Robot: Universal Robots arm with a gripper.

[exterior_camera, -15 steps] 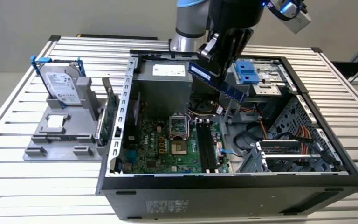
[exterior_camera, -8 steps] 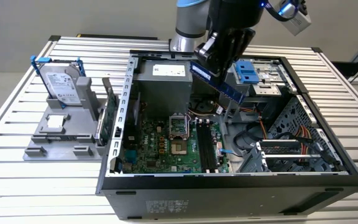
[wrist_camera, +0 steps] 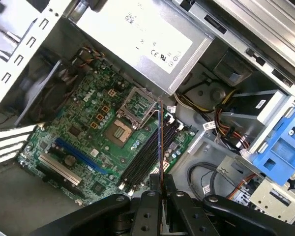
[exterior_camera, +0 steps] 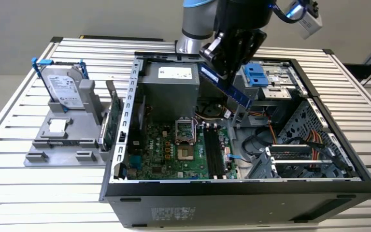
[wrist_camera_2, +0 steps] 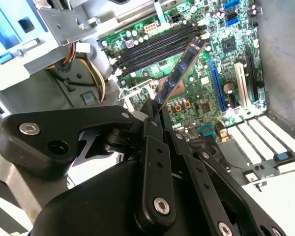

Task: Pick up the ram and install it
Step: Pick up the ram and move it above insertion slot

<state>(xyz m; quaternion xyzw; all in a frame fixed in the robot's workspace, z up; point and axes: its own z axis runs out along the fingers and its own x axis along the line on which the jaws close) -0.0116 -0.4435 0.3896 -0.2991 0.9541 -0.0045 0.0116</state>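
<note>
My gripper (exterior_camera: 219,67) hangs over the open computer case (exterior_camera: 237,186), shut on the ram (exterior_camera: 227,89), a long blue strip held tilted above the motherboard (exterior_camera: 172,152). In the second wrist view the ram (wrist_camera_2: 181,73) sticks out from between my black fingers (wrist_camera_2: 152,147), its chips facing up, above the board near the dark memory slots (wrist_camera_2: 157,46). In the first wrist view the ram (wrist_camera: 160,142) shows edge-on as a thin line over the memory slots (wrist_camera: 147,157).
A grey power supply (exterior_camera: 169,82) fills the case's back. A blue drive bracket (exterior_camera: 258,75) sits beside my gripper. On the exterior view's left, a grey stand (exterior_camera: 66,137) holds a silver hard drive (exterior_camera: 63,87); a green card (exterior_camera: 114,123) leans by the case wall.
</note>
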